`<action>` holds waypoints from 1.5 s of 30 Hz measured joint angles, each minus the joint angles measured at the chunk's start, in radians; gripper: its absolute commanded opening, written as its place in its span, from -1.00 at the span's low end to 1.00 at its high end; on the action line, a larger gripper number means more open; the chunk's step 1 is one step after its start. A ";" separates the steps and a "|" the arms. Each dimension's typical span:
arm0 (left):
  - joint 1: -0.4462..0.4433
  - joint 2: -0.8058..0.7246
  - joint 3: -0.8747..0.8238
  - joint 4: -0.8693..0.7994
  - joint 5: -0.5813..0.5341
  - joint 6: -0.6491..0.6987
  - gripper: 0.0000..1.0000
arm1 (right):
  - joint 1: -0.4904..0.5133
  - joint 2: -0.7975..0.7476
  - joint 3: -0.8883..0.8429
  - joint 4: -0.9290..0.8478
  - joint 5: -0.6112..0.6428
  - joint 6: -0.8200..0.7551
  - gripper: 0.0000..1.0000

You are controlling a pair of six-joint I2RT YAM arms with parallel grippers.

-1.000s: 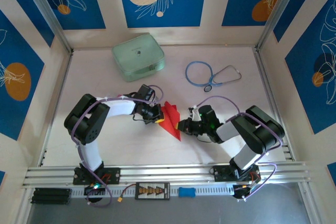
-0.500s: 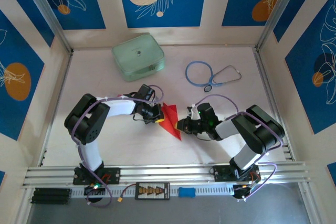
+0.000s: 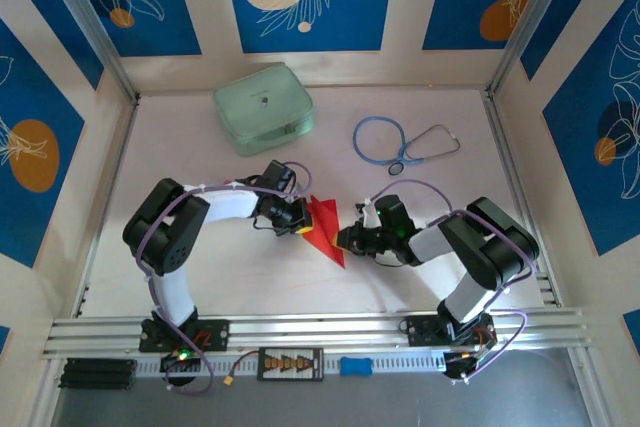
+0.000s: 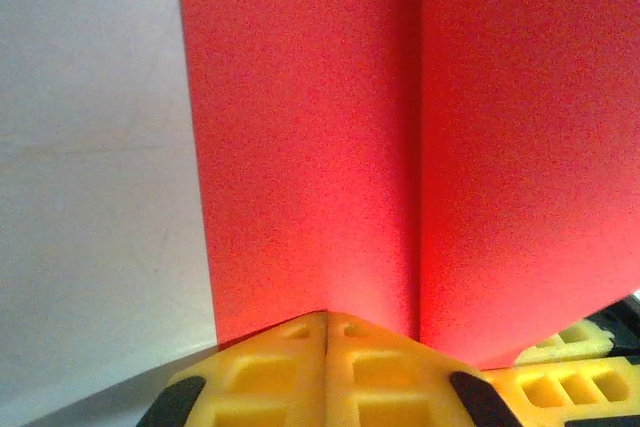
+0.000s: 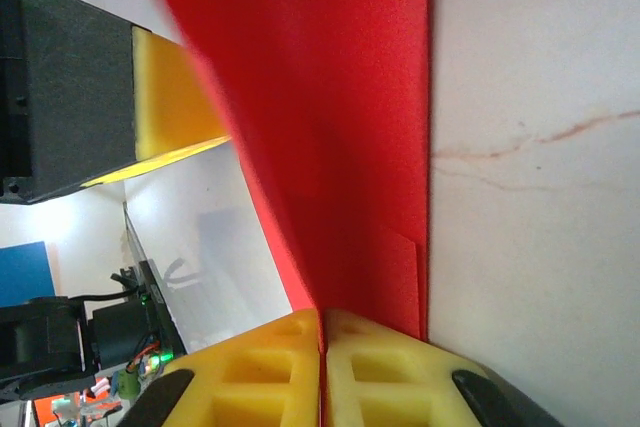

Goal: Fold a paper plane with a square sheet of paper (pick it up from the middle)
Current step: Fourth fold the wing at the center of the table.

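The square sheet of paper (image 3: 325, 229) is bright red and folded into a pointed wedge, the paper plane's form, with its tip toward the near edge. It stands off the table's middle between both grippers. My left gripper (image 3: 303, 225) is shut on its left edge; in the left wrist view the red sheet (image 4: 330, 147) rises from the closed yellow fingertips (image 4: 290, 357), with a sharp crease to the right. My right gripper (image 3: 346, 239) is shut on the right side; the red paper (image 5: 330, 117) runs down into the pressed-together fingers (image 5: 390, 367).
A pale green case (image 3: 263, 108) lies at the back left. A blue stethoscope (image 3: 400, 142) lies at the back right. An aluminium rail (image 3: 320, 330) runs along the near edge, and patterned walls close in the table's sides.
The right gripper has edged a little to the left, toward the left gripper. The paper between them looks slightly narrower. The left arm has not moved.
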 measured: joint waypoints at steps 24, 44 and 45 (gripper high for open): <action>-0.041 -0.024 0.014 0.186 0.062 -0.021 -0.45 | -0.016 -0.010 0.014 -0.053 -0.042 -0.022 -0.78; -0.049 0.011 0.024 0.226 0.073 -0.064 -0.74 | -0.018 -0.003 0.026 -0.076 -0.042 -0.037 -0.78; -0.051 0.015 0.024 0.227 0.074 -0.066 -0.74 | -0.018 -0.003 0.026 -0.076 -0.042 -0.037 -0.78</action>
